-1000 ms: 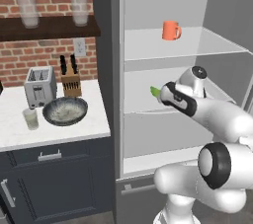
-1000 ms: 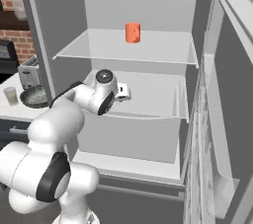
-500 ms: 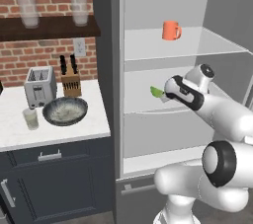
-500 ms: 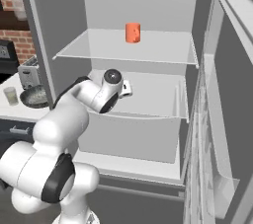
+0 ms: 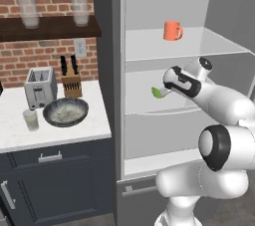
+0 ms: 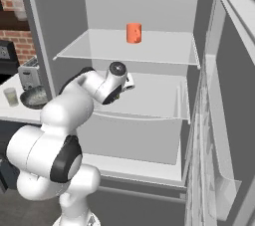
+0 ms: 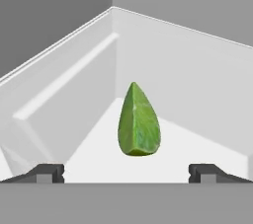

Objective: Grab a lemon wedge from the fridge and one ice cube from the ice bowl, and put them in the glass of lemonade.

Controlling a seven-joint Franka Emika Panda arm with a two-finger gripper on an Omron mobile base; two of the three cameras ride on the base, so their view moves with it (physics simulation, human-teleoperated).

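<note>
Tabletop [image 5: 94, 130] at the far left of the left base view carries the glass of lemonade [image 5: 31, 119], then the ice bowl [image 5: 65, 112] just beside it, with a silver toaster [image 5: 41, 87] and a knife block [image 5: 72, 86] behind them against the brick wall. Further right stands the fridge [image 5: 117, 95] with its door swung open, an orange mug [image 5: 172, 31] on its upper shelf. On the middle shelf [image 5: 144, 108] lies the lemon wedge [image 5: 158, 92], green, its point upward in the hand view. The white arm rises from the lower right, bends at a dark elbow joint and reaches leftward and level into the fridge at middle-shelf height. Its claw [image 7: 126, 171] stands wide, one finger tip [image 7: 45, 171] on each side of the wedge [image 7: 139, 122], which sits just ahead of them and apart from both, nothing held.
</note>
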